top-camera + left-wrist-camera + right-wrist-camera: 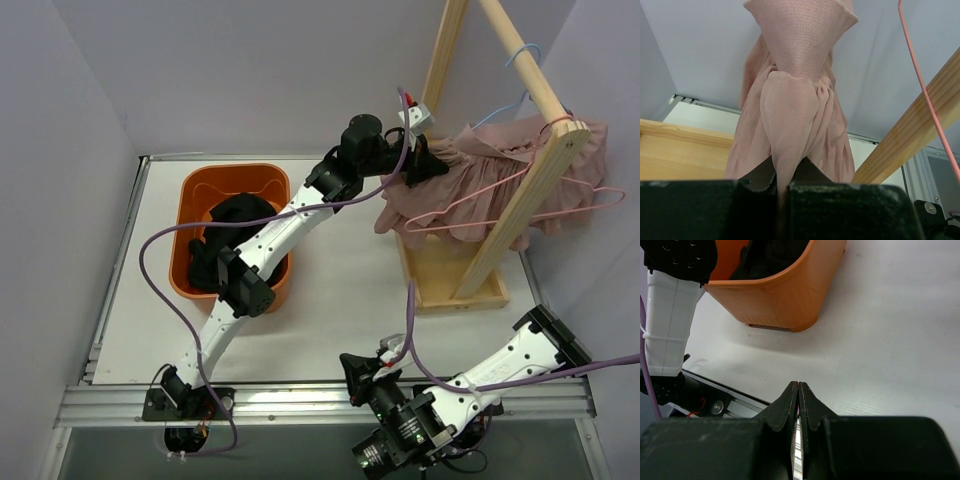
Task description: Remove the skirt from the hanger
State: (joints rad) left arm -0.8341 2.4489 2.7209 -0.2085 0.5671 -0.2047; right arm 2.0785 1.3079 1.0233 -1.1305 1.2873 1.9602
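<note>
A pink ruffled skirt hangs on a blue wire hanger from the wooden rack's rail. My left gripper reaches to the skirt's left upper edge and is shut on a fold of it. In the left wrist view the pink skirt bunches down between the black fingers, with a pink hanger's wire at right. My right gripper hovers near the table's front edge, shut on nothing; its fingertips touch above the white table.
An orange basket holding black clothes sits at the left of the table; it shows as the orange basket in the right wrist view. The wooden rack's base stands at right. The blue hanger hooks over the rail.
</note>
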